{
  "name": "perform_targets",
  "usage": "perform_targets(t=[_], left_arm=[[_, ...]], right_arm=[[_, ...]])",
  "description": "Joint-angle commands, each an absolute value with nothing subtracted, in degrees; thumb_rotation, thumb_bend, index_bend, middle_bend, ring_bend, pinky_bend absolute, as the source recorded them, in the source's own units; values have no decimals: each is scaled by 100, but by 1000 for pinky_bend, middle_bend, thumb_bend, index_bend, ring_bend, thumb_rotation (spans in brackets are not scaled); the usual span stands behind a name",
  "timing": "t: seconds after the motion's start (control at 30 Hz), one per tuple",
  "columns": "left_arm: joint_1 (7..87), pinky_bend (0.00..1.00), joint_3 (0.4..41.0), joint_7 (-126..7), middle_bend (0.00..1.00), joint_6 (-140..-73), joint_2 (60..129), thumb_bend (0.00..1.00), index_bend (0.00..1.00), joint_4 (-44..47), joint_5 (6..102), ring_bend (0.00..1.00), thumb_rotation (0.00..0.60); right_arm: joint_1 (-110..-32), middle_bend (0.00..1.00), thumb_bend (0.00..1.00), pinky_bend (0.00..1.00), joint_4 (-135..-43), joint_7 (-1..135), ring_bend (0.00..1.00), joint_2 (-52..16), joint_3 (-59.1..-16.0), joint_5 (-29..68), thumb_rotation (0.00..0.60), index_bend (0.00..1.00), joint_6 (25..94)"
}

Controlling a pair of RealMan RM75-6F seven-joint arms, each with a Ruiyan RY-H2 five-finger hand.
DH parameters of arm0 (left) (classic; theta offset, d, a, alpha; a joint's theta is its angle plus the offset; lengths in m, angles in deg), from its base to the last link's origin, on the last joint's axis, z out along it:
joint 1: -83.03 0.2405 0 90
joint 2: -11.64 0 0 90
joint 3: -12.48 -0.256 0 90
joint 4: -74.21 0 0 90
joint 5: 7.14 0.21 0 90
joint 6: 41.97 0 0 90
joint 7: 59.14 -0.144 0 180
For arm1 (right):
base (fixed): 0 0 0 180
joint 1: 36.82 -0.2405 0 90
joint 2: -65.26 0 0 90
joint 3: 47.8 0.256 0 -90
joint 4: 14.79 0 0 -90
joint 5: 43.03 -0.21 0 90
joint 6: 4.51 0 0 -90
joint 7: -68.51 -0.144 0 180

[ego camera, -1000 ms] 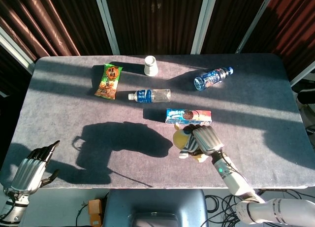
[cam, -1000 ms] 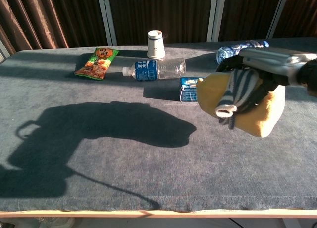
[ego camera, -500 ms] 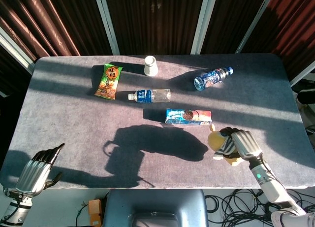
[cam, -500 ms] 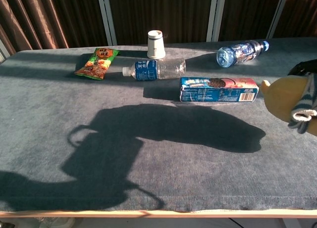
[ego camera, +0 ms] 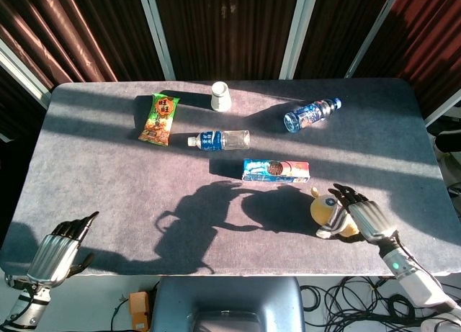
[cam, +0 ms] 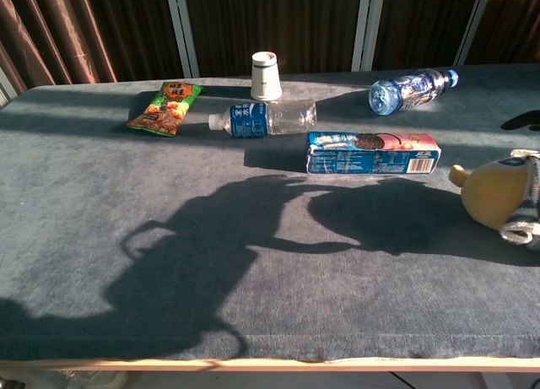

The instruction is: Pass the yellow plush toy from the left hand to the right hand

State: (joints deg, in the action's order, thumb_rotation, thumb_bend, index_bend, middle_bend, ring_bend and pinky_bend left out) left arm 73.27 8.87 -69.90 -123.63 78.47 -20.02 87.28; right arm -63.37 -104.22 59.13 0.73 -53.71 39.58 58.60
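The yellow plush toy with a striped scarf lies on the grey table near its front right corner; the chest view shows the toy resting on the cloth at the right edge with no fingers around it. My right hand sits just right of the toy, fingers stretched out and spread, close against its side without gripping it. My left hand hangs off the front left corner of the table, fingers apart and holding nothing. Only my right hand's fingertips show in the chest view.
A blue biscuit box lies just behind the toy. Farther back are a lying water bottle, a second bottle, an upturned paper cup and a green snack bag. Arm shadows cross the table.
My right hand carried the toy rightwards and down to the table, then spread its fingers off it. My left hand sank slightly at the front left corner.
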Motion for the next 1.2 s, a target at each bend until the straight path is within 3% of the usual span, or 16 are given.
perform_targets(t=[0.03, 0.2, 0.37, 0.57, 0.73, 1.2], left_arm=[[7328, 302, 884, -7008, 217, -12343, 7846, 273, 74, -2012, 8722, 256, 600], [7349, 302, 880, -7089, 217, -12349, 7849, 269, 74, -2037, 8733, 256, 600], [7408, 302, 909, -7254, 208, -12469, 7933, 272, 71, -1987, 8771, 244, 600], [7513, 212, 924, -7476, 79, -12597, 8007, 272, 39, -2025, 8752, 91, 600], [7582, 160, 898, -7654, 3, -12703, 8055, 271, 4, -2041, 8848, 14, 600], [7666, 147, 875, -7604, 0, -12805, 8016, 274, 0, -2056, 8968, 0, 600]], right_arm=[[-6241, 0, 86, 175, -10582, 5704, 0, 297, -5438, 4263, 600, 0, 6008], [-5827, 0, 86, 149, -10923, 5186, 0, 457, -5349, 4668, 600, 0, 6950], [-5261, 0, 85, 6, -10881, 5433, 0, 561, -5447, 5215, 600, 0, 7978], [-4588, 0, 85, 0, -10633, 6323, 0, 367, -5425, 5018, 600, 0, 8629], [-4448, 0, 85, 0, -10475, 6141, 0, 495, -5498, 5058, 600, 0, 8583], [-4314, 0, 85, 0, -10476, 6215, 0, 482, -5408, 5221, 600, 0, 8463]])
